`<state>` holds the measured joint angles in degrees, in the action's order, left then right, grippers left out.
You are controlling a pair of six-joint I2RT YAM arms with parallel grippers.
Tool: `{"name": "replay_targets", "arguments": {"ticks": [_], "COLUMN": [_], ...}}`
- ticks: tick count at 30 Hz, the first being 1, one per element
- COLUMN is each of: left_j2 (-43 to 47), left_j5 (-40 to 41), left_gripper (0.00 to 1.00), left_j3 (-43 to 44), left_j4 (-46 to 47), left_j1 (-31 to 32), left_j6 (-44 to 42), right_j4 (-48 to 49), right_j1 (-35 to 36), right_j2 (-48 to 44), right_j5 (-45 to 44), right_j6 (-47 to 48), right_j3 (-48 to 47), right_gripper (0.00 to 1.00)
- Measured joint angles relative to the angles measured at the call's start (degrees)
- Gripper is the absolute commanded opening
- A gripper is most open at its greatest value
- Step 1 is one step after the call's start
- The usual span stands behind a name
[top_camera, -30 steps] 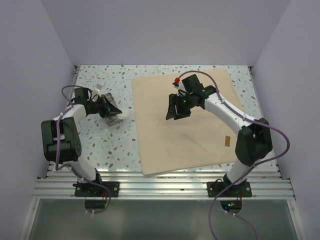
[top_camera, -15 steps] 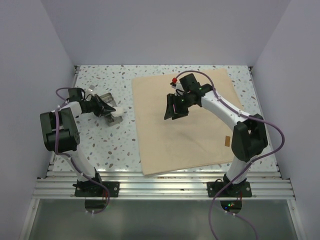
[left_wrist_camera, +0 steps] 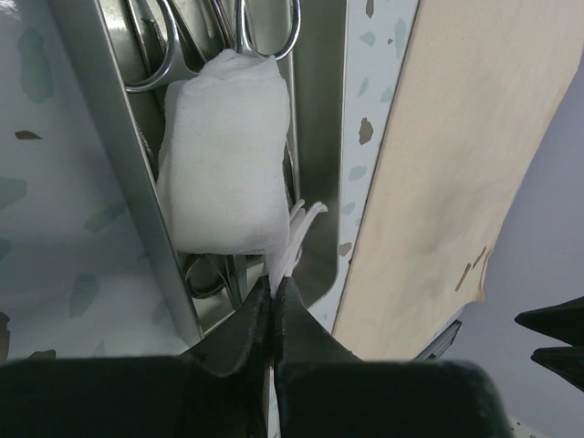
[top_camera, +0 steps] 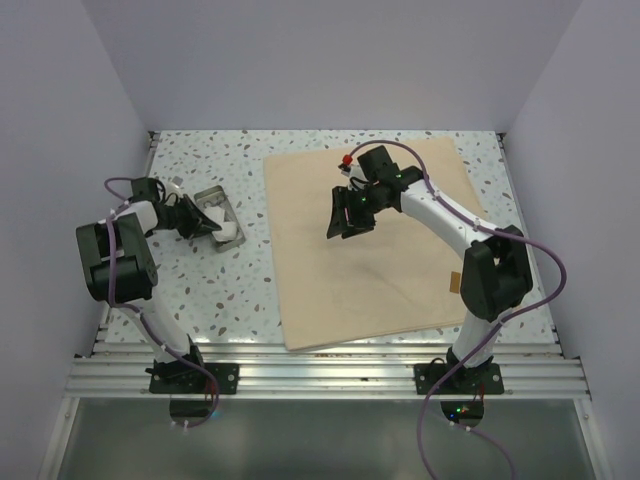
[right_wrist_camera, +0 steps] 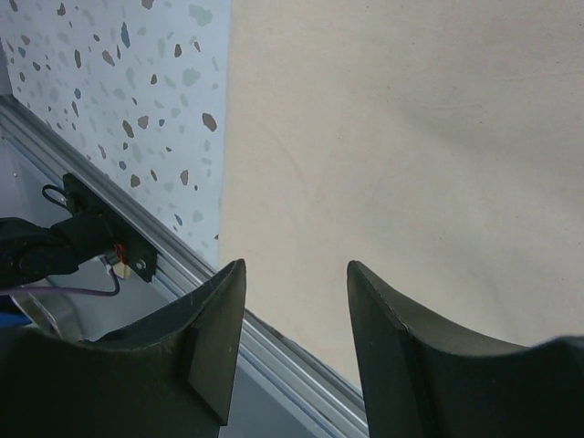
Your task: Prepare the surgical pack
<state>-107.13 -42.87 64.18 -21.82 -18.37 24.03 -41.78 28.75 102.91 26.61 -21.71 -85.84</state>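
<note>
Left gripper [left_wrist_camera: 274,290] – fingers pressed together, tips pinching a thin white ply that trails off the gauze [left_wrist_camera: 224,155]. The main gauze wad lies just ahead of the tips, inside the tin [left_wrist_camera: 321,137], on top of the steel instruments [left_wrist_camera: 269,32]. Ring handles poke out past the wad's far end, and more metal shows under its near end. The tin sits on the speckled table [top_camera: 200,290], w/ its long side running straight away from the gripper. Cloth [top_camera: 400,270] lies flat to the right of the left gripper, apart from the tin w/ a strip of tabletop btwn.

Right gripper [right_wrist_camera: 294,274] – fingers spread apart, nothing btwn them. It hangs over the cloth's left part, tips pointing down at the sheet; they're held well clear of it. Cloth spreads out under and beyond the tips, w/ its left edge off to the gripper's side and bare table past that. Cloth is one open sheet w/ faint creases.
</note>
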Motion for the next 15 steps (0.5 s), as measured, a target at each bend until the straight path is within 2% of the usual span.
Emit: {"name": "replay_targets", "arguments": {"ticks": [7, 10, 11, 15], "left_j2": [-1.79, -3.32, -3.56, -2.64], "left_j5": [1.14, 1.84, 2.27, 2.97], "left_gripper": [0.00, 0.16, 0.29, 0.44], "left_j3": [0.48, 1.42, 1.70, 2.43], "left_j4": [-1.64, -2.51, -2.93, -4.09], "left_j1": [0.00, 0.00, 0.00, 0.07], "left_j6": [-1.18, -1.49, -1.81, -2.29], "right_j4": [0.00, 0.00, -0.02, 0.00], "right_j1": [0.00, 0.00, 0.00, 0.00], "right_j2": [0.09, 0.20, 0.22, 0.22], "right_j5": [0.13, 0.13, 0.15, 0.13], "right_j6": [0.13, 0.13, 0.13, 0.13], "right_j3": [0.00, -0.02, -0.02, 0.00], "right_gripper": [0.51, 0.51, 0.51, 0.51]}}
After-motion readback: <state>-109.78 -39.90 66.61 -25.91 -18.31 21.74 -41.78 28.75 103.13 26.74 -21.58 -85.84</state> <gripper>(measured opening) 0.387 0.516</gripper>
